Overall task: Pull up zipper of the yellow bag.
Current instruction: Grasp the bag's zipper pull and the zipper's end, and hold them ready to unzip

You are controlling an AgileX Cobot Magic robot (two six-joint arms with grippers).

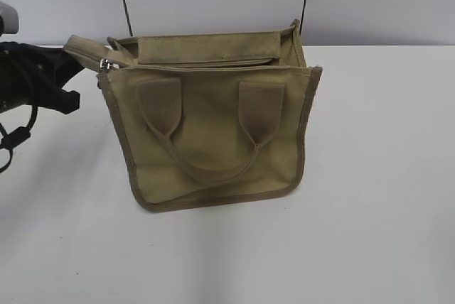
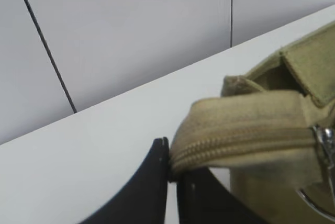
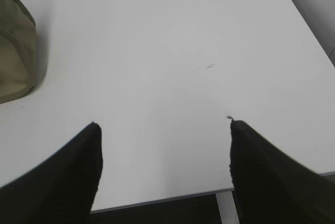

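Observation:
The yellow bag (image 1: 213, 140) stands upright on the white table, its handles hanging down its front. The zipper (image 1: 206, 63) runs along its top panel, which gapes open. The small metal pull (image 1: 105, 64) sits at the left end. A zipper tail (image 1: 84, 51) sticks out left beyond the bag. My left gripper (image 1: 70, 62) is shut on this tail; in the left wrist view the jaws (image 2: 171, 167) pinch the zip tape (image 2: 246, 143), with the pull (image 2: 327, 143) at the right edge. My right gripper (image 3: 162, 124) is open and empty over the table, right of the bag's corner (image 3: 15, 51).
The white table (image 1: 384, 176) meets a grey wall behind the bag. Its near edge shows under my right gripper (image 3: 157, 200). Black cables (image 1: 14, 137) hang from the left arm at the left of the exterior view.

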